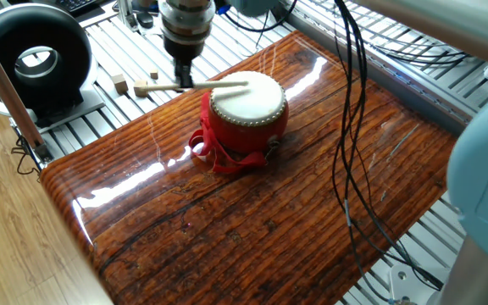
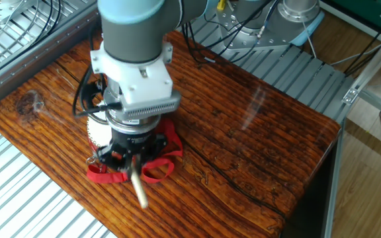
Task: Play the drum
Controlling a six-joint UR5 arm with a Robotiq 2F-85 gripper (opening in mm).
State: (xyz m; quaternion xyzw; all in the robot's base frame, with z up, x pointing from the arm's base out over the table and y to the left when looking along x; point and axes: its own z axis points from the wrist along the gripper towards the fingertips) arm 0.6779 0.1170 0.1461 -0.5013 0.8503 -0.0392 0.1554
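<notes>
The drum (image 1: 247, 114) has a red body, a cream-white skin top and red ribbon straps. It stands near the back left of the wooden table (image 1: 269, 220). My gripper (image 1: 180, 78) is just left of the drum and is shut on a light wooden drumstick (image 1: 202, 86). The stick lies nearly level, its tip over the drum's skin. In the other fixed view my arm hides most of the drum (image 2: 98, 132); the gripper (image 2: 133, 162) holds the stick (image 2: 137, 188) pointing toward the camera.
A large black ring-shaped device (image 1: 32, 59) stands at the left, off the table. Small wooden blocks (image 1: 122, 83) lie on the metal slats beside it. Black cables (image 1: 350, 127) hang over the table's right side. A metal post (image 1: 7, 76) stands at the left.
</notes>
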